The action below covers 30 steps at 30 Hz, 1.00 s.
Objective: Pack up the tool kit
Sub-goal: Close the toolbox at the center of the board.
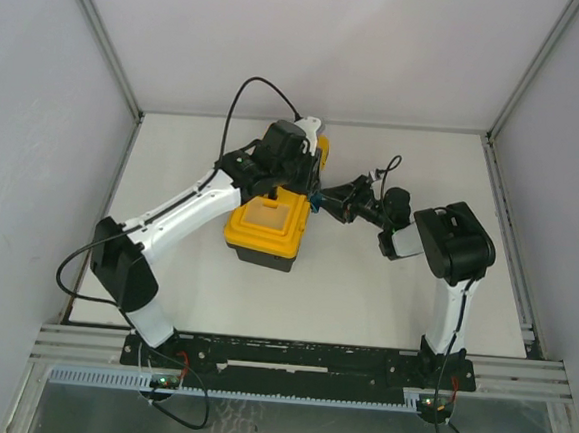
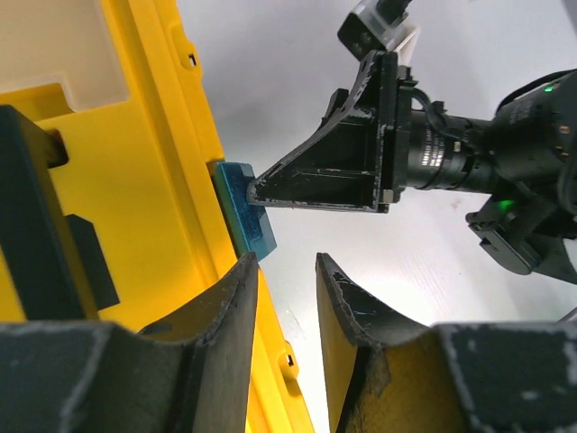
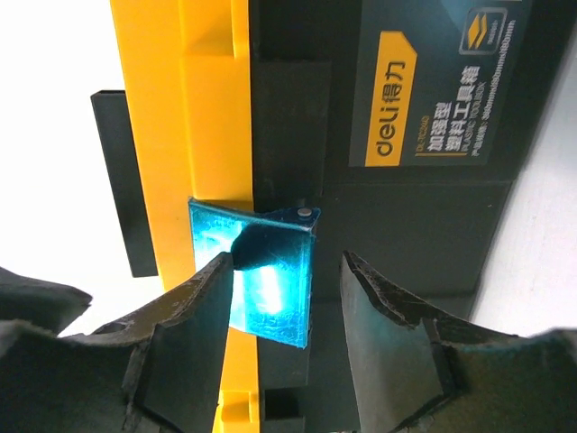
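Observation:
The tool kit's black box (image 1: 271, 255) lies on the table with its yellow lid (image 1: 266, 221) on top. In the right wrist view the teal latch (image 3: 281, 293) stands out from the lid's yellow edge (image 3: 176, 135) against the black body (image 3: 406, 216). My right gripper (image 3: 284, 271) is open around the latch: its left finger (image 3: 194, 316) touches it and the right finger stays apart. The left wrist view shows that gripper's tip (image 2: 263, 189) at the latch (image 2: 242, 215). My left gripper (image 2: 286, 271) is open, empty, its left finger over the lid's rim (image 2: 194, 180).
The white table (image 1: 384, 294) runs to walls at the back and on both sides. The right wrist's camera and arm (image 2: 451, 149) sit close in front of the left gripper. An orange label (image 3: 389, 99) marks the box's side.

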### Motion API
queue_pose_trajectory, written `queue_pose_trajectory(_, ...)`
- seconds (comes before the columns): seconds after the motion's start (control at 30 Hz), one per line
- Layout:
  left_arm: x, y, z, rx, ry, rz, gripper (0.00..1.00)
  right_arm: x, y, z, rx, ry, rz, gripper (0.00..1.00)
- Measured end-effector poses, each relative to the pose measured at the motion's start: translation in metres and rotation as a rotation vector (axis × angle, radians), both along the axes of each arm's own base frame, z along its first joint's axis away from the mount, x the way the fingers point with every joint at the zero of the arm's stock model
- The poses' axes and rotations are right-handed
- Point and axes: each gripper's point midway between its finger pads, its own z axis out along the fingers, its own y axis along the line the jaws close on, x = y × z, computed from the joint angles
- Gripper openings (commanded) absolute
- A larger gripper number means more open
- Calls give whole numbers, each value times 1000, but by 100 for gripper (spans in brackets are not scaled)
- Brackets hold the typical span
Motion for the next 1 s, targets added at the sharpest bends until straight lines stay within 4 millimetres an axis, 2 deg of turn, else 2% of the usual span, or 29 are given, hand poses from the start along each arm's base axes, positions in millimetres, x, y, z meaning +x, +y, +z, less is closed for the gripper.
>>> queue_pose_trajectory(0.2, -4, 12, 38, -36, -80, 25, 38, 4, -4, -2, -85, 0, -25, 54)
queue_pose_trajectory(0.37, -2, 29, 61, -52, -136, 75, 39, 5, -8, -3, -160, -2, -43, 47)
queue_pose_trajectory(0.4, -2, 33, 64, -57, -143, 85, 39, 6, -8, -2, -171, -4, -44, 42)
queue_pose_trajectory(0.47, 1, 46, 67, -64, -154, 114, 40, 7, -9, -1, -190, -9, -46, 41)
queue_pose_trajectory(0.73, 14, 117, 54, -79, -148, 293, 43, 12, -15, -6, -332, -3, -75, 33)
queue_pose_trajectory(0.9, 20, 156, 32, -100, -114, 414, 45, 13, -12, -6, -420, -7, -77, 33)
queue_pose_trajectory(1.0, 25, 177, 10, -104, -72, 483, 45, 11, -10, -11, -477, 0, -72, 33)
